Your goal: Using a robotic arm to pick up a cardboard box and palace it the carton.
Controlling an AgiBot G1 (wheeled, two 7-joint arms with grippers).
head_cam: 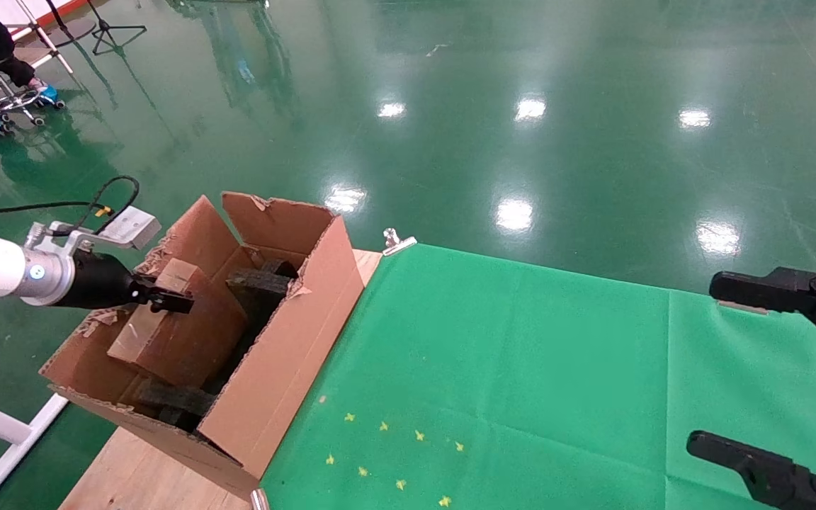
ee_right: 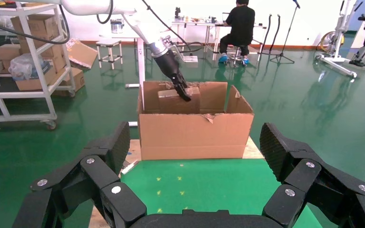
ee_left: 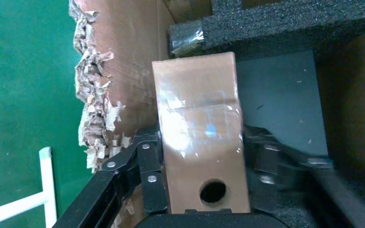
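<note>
1. We see the white robotic arm with its silver wrist and black linkage-finger left gripper (head_cam: 167, 300) reaching in from the robot's left over the large tan corrugated carton (head_cam: 287, 354), which stands with torn flaps upright at the left end of the table, partly on bare wood (head_cam: 139, 474) beside the green cloth (head_cam: 521, 382).
2. The left gripper is opening to let go of the small closed reddish-brown cardboard box (head_cam: 181, 333). In the left wrist view its fingers (ee_left: 147, 175) are coming away from the side faces of the cardboard box (ee_left: 199, 142), the grip taken at one end.
3. The box sits tilted inside the carton's walls, its lower end down among the black foam pieces (head_cam: 259, 287). We cannot tell whether it rests on the foam.
4. Our judgement: the end grip leaves most of the box free to enter, and the tilt lets it slip past the foam; finishing the release looks like the remaining step.
5. The right gripper (ee_right: 195, 161) hovers idle over the cloth on the robot's right, fingers spread wide, holding nothing.
6. Writing: none legible. The box shows only glossy tape and a round hole (ee_left: 213, 191).
</note>
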